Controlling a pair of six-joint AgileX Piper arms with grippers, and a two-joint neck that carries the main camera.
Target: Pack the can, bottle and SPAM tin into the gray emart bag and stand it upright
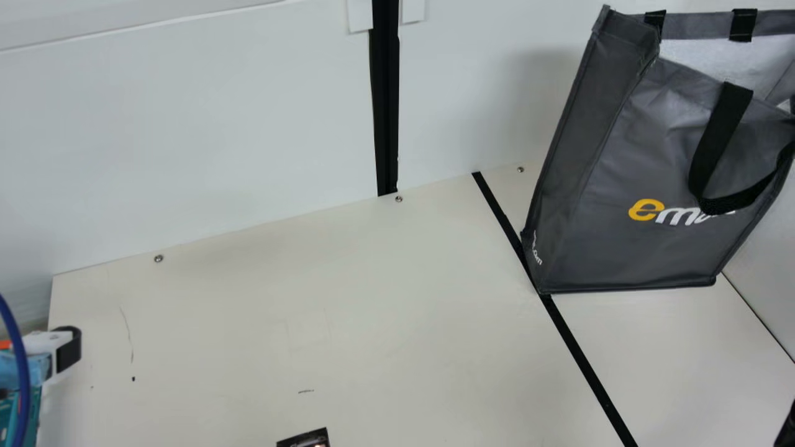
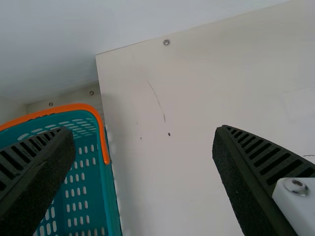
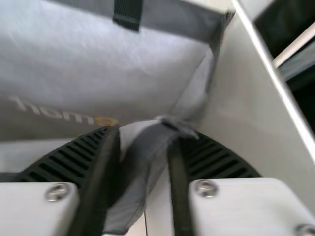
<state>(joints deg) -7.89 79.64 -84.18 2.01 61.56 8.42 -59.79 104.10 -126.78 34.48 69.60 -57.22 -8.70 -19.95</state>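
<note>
The gray emart bag (image 1: 646,155) stands open-topped at the main view's right. At its upper right, my right gripper (image 1: 791,104) is partly cut off by the edge. In the right wrist view, my right gripper (image 3: 145,147) is parted, with a folded bit of the bag's cloth (image 3: 150,147) between its fingers; the silvery lining (image 3: 123,64) lies beyond. My left gripper (image 1: 67,351) shows at the main view's left edge. In the left wrist view, my left gripper (image 2: 145,142) is wide open and holds nothing.
A teal basket (image 2: 106,196) with an orange rim is beside the table's left end, under one left finger. A small dark printed item (image 1: 305,438) is cut off at the main view's bottom edge. White walls (image 1: 186,143) bound the table, and black tape (image 1: 584,360) runs across it.
</note>
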